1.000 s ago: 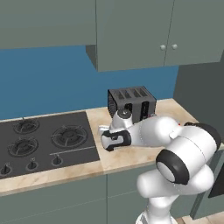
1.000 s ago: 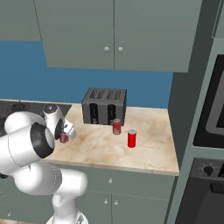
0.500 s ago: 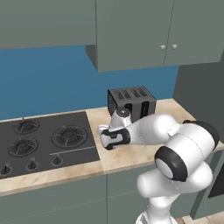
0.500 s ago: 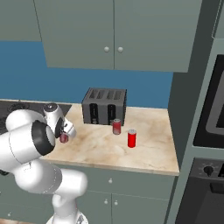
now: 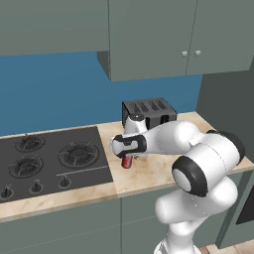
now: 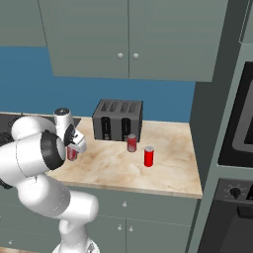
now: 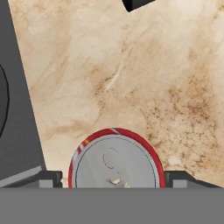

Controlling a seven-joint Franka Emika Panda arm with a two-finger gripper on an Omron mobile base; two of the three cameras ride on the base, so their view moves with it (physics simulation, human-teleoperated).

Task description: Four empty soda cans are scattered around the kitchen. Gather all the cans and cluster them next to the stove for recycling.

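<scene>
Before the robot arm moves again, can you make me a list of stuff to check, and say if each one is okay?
1. Can under the hand stands upright on the counter: ok.
2. That can sits right beside the stove: ok.
3. Gripper has let go, finger tips apart from the can's sides: ok, it looks so in the hand view.
4. Path straight up is free: ok, nothing hangs close above the hand.
5. Two other cans wait by the toaster, one close to it, one further out: ok.
6. Fourth can found: cannot tell.
</scene>
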